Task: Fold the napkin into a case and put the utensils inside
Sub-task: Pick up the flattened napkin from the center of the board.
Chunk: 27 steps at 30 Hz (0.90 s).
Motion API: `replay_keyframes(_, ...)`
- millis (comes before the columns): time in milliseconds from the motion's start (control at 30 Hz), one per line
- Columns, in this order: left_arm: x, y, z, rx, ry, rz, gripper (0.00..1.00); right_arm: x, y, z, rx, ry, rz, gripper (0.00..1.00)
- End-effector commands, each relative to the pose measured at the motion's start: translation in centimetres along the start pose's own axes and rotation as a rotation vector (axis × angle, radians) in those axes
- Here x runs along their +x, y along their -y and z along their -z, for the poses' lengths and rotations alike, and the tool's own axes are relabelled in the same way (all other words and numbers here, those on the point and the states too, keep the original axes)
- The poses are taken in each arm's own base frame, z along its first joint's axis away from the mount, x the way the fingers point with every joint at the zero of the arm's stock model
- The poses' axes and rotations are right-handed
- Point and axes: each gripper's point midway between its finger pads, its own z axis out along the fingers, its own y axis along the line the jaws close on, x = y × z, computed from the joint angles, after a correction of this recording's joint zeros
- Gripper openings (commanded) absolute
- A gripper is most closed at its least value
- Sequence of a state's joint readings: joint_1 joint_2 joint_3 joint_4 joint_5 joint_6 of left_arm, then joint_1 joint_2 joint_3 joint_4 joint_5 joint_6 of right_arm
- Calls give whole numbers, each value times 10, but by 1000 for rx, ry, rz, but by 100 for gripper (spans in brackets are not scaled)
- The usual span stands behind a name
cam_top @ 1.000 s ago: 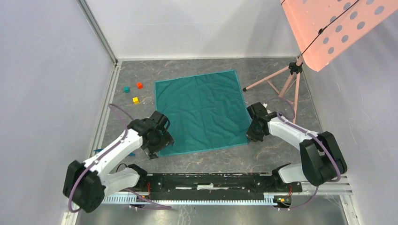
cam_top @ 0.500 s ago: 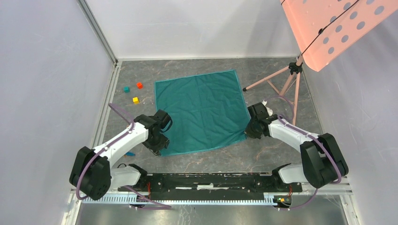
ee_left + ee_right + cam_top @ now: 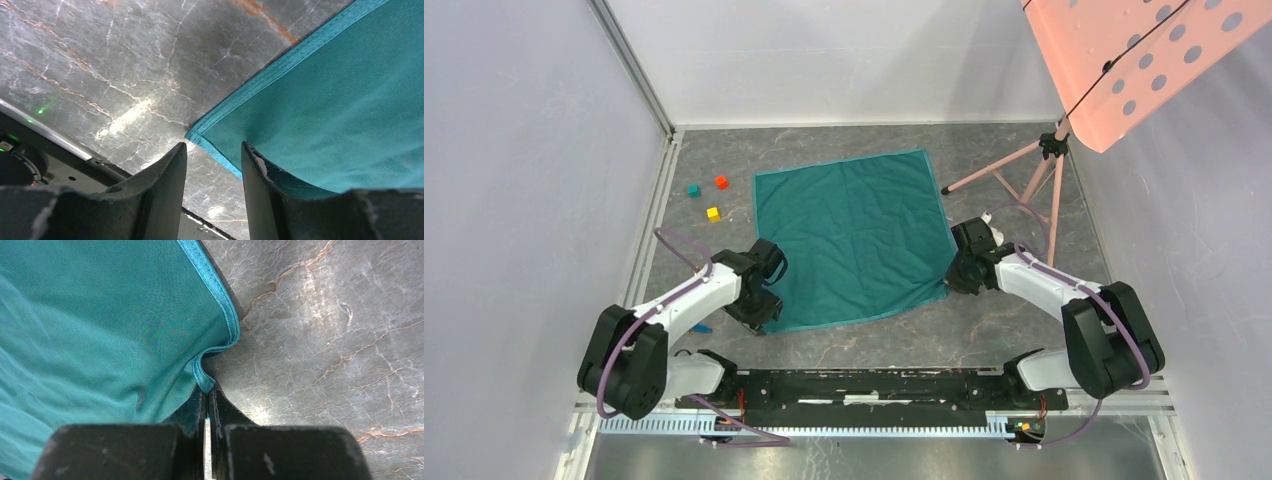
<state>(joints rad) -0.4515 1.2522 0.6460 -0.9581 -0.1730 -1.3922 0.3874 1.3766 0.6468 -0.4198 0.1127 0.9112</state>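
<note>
The teal-green napkin lies spread flat on the grey marble table, unfolded. My left gripper is at its near-left corner. In the left wrist view the left gripper stands open, with the napkin's hem and bare table in the gap. The napkin's corner lies just ahead of the tips, and the right finger overlaps the hem. My right gripper is at the near-right corner. In the right wrist view the right gripper is shut on the bunched hem of the napkin. A sliver of blue utensil peeks out beside the left arm.
Three small cubes, teal, red and yellow, sit left of the napkin's far corner. A pink tripod with a perforated pink panel stands at the far right. White walls close in the table on three sides.
My left gripper has narrowed its jaws and slid in toward the napkin's near-left corner. My right gripper stayed shut and drew the near-right corner slightly inward.
</note>
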Motion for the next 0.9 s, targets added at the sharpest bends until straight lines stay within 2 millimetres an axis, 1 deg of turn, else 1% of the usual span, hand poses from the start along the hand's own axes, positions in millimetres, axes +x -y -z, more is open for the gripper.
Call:
replay_keyframes(0, -4, 6, -8, 18, 11, 1, 51, 7, 15, -4, 65, -20, 18, 0)
replay_keyframes(100, -3, 7, -15, 30, -3, -1, 52, 9, 16, -5, 66, -23, 18, 0)
replay_keyframes(200, -7, 5, -16, 21, 13, -9, 52, 10, 17, -5, 70, -29, 20, 0)
replay_keyframes(333, -6, -4, -16, -9, 15, 30, 53, 10, 16, -5, 67, -33, 20, 0)
replay_keyframes(400, -5, -3, -16, 3, 9, 49, 55, 10, 14, -5, 61, -35, 15, 0)
replay_keyframes(467, -6, -1, -16, 21, 15, 55, 53, 10, 13, -4, 55, -36, 11, 0)
replay_keyframes(700, -12, 0, -15, 22, 43, 59, 35, 9, 12, -1, 49, -27, 4, 0)
replay_keyframes(767, -14, 2, -15, 37, 57, 56, 23, 8, 11, -1, 43, -21, 0, 0)
replay_keyframes(800, -16, 4, -14, 49, 62, 52, 16, 8, 11, 0, 40, -22, 3, 0)
replay_keyframes(833, -18, 4, -12, 55, 72, 47, 7, 7, 10, 0, 37, -21, 4, 0)
replay_keyframes(867, -20, 6, -9, 65, 81, 41, 3, 7, 9, 1, 34, -16, 9, 0)
